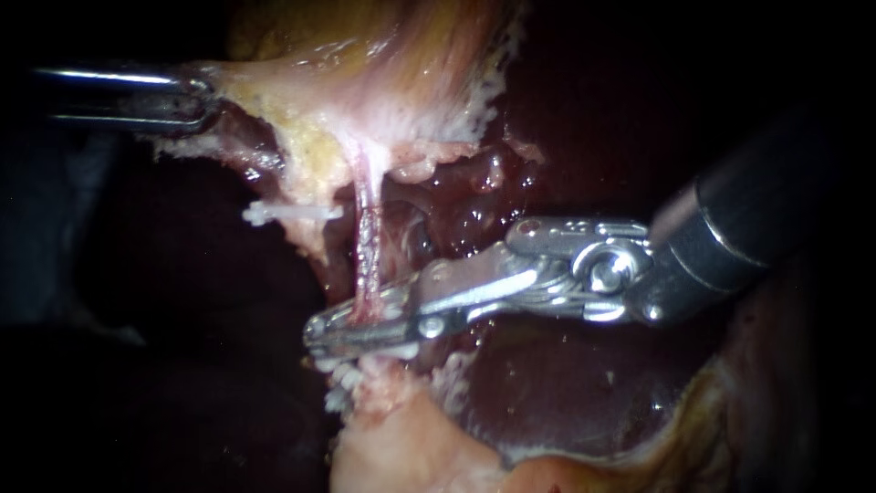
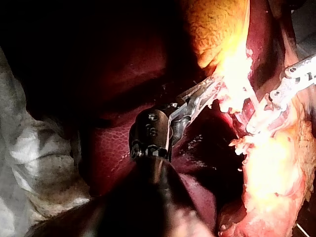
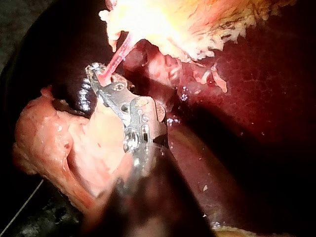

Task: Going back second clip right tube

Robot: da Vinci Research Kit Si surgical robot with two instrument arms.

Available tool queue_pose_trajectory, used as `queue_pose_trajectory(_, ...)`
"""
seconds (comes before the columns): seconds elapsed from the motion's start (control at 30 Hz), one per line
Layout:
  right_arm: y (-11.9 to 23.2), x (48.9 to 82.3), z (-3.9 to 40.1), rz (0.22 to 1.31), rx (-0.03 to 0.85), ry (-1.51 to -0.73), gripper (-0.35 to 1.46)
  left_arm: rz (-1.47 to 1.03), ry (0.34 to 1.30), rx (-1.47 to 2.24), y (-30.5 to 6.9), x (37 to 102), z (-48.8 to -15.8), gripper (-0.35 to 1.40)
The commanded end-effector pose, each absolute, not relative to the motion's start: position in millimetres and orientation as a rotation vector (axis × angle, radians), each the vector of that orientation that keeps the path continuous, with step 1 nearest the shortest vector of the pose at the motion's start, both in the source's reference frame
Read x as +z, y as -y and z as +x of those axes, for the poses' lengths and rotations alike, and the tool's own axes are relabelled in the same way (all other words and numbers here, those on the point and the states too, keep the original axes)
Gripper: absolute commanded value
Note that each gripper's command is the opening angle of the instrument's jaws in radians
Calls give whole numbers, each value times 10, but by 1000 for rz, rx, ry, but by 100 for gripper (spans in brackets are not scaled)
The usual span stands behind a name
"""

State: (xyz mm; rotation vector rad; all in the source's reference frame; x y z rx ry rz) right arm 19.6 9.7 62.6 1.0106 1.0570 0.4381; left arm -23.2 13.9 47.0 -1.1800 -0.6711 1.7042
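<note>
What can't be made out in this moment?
- Tip of the left instrument: buried in tissue in the endoscope view, lost in glare in the left wrist view.
- The tube where the right instrument crosses it: covered, endoscope view.
- The lower clip: partly under the right instrument, endoscope view; one or more, unclear.

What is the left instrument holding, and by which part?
Left instrument grips the pale yellowish sheet of tissue by its outer edge, above the thin pink tube.

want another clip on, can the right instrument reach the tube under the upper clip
Likely yes: the right instrument sits right at the tube, a little below the upper clip, and nothing shows in the way along that bare stretch.
</note>
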Motion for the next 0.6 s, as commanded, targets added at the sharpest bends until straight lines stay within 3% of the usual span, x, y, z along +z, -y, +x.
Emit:
queue_pose_trajectory(0.03,-97,626,196,1011,438,-1057,-35,-1180,672,1704,-139,471,-232,-35)
queue_pose_trajectory(0.2,-96,626,196,1009,439,-1057,-35,-1181,673,1705,-139,471,-231,-35)
queue_pose_trajectory(0.27,-95,625,195,999,446,-1059,-2,-1181,674,1705,-140,472,-230,-35)
queue_pose_trajectory(0.4,-91,627,196,995,448,-1065,35,-1181,675,1705,-140,473,-229,-35)
queue_pose_trajectory(0.6,-83,635,199,936,468,-1109,47,-1182,675,1706,-141,473,-229,-35)
